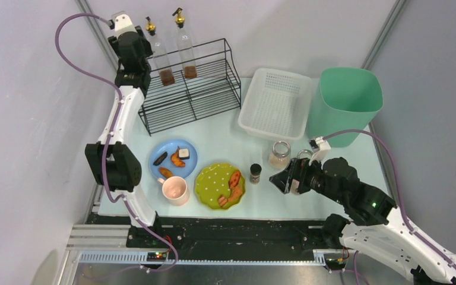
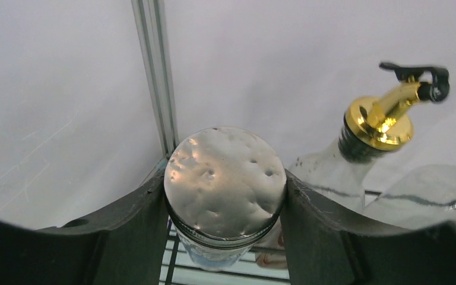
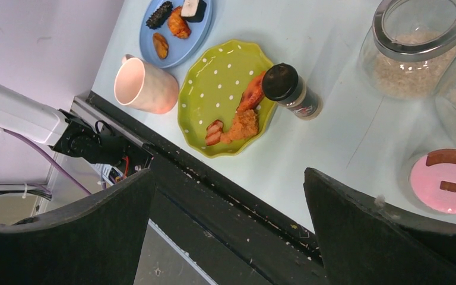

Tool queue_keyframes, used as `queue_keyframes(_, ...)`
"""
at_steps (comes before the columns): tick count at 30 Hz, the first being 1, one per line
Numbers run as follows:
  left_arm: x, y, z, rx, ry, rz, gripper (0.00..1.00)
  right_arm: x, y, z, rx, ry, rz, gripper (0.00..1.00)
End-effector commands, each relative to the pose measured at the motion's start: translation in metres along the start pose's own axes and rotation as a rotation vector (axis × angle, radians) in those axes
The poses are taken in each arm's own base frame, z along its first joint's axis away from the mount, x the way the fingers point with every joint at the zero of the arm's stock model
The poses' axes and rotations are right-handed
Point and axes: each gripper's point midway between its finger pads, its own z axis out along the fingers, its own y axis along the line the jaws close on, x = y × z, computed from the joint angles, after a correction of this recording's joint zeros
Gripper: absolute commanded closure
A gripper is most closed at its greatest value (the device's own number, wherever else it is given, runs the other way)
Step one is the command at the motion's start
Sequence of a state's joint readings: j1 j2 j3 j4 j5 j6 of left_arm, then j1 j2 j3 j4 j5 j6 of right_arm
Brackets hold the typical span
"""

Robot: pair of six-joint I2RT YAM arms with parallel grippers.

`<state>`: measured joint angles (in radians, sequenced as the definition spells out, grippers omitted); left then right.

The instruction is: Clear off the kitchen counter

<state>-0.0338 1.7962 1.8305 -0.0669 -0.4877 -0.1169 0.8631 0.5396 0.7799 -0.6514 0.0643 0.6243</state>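
Left claw (image 2: pixel 225 185) tight around a metal-lidded jar (image 2: pixel 224 172) at the wire rack (image 1: pixel 191 98), right claw (image 3: pixel 227 184) wide apart, empty

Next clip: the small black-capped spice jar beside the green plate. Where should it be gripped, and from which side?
Probably around its cap and upper body, coming down from above. The spice jar stands upright and narrow, and the green plate sits close on its left, the glass rice jar close behind, so a sideways approach looks cramped.

Plain pale grey walls (image 1: pixel 18 89) on three sides, slim aluminium posts (image 1: pixel 385 29) at the back corners; soft, even light.
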Motion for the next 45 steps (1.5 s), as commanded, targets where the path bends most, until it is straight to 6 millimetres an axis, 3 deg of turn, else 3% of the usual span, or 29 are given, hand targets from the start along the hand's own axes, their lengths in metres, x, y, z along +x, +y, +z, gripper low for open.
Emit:
queue_keyframes(1, -0.056, 0.002, 0.005, 0.024, -0.148, -0.102, 1.00, -0.005, 0.010, 0.006, -0.041, -0.015, -0.013, 0.00)
queue_keyframes(4, -0.052, 0.016, 0.015, 0.003, -0.142, -0.097, 1.00, -0.005, 0.011, 0.010, -0.036, -0.013, -0.010, 0.00)
queue_keyframes(8, -0.050, 0.020, 0.023, 0.001, -0.141, -0.088, 1.00, -0.002, 0.011, 0.016, -0.033, -0.004, -0.005, 0.00)
queue_keyframes(14, -0.053, 0.019, 0.031, 0.008, -0.145, -0.082, 1.00, -0.001, 0.012, 0.020, -0.022, -0.002, -0.005, 0.00)
queue_keyframes(24, -0.032, 0.013, 0.043, 0.012, -0.106, -0.090, 1.00, 0.006, 0.009, 0.027, 0.000, 0.023, -0.010, 0.00)
queue_keyframes(39, 0.044, 0.018, 0.048, -0.015, 0.056, -0.056, 1.00, 0.010, 0.009, 0.026, 0.003, 0.035, -0.016, 0.00)
queue_keyframes(45, 0.070, 0.023, 0.047, -0.037, 0.103, -0.059, 0.92, 0.012, 0.008, 0.024, 0.006, 0.038, -0.014, 0.00)
